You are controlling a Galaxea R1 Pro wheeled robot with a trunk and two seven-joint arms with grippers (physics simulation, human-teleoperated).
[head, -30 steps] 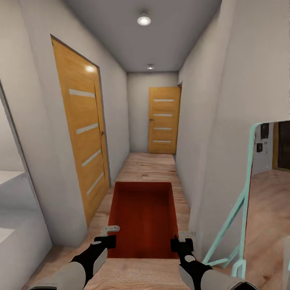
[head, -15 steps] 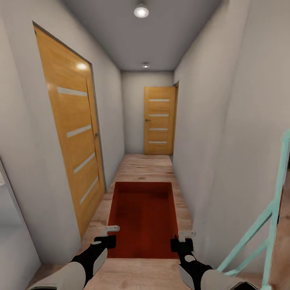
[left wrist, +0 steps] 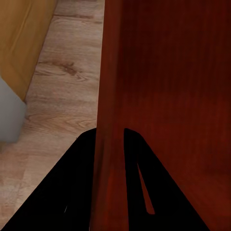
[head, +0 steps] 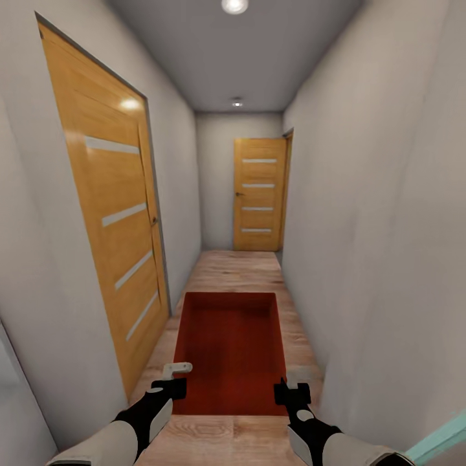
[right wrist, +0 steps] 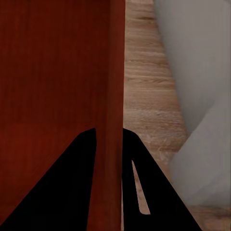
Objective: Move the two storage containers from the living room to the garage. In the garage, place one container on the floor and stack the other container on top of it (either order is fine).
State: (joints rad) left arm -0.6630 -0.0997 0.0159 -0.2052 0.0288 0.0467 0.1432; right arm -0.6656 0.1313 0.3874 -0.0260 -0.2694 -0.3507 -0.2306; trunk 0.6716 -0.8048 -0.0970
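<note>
**Carrying a bin down the corridor, both arms on its walls**

The left gripper (head: 176,378) is closed on the left long wall of the storage container (head: 232,349), near its nearest corner; in the left wrist view its dark fingers (left wrist: 137,163) sit on either side of the red-orange wall with no gap to see. The right gripper (head: 292,383) clamps the opposite long wall in the same way, the right wrist view showing one finger inside the bin and one outside. Between them the open-top container hangs level in front of the robot, clear of the wood-plank floor (head: 236,268), its far end pointing down the corridor.

Beyond the bin, a wooden door (head: 107,213) stands shut in the left wall and a second door (head: 260,194) stands open against the corridor's far end wall. Plain walls press in on both sides, and a pale teal bar (head: 440,440) shows at the lower right corner of the head view.

This looks like the transport step: one container is in hand, on the way to the garage. The next move likely calls for driving straight ahead with the bin centred between the walls, both grips held firm, then getting through a doorway without clipping the frame.
</note>
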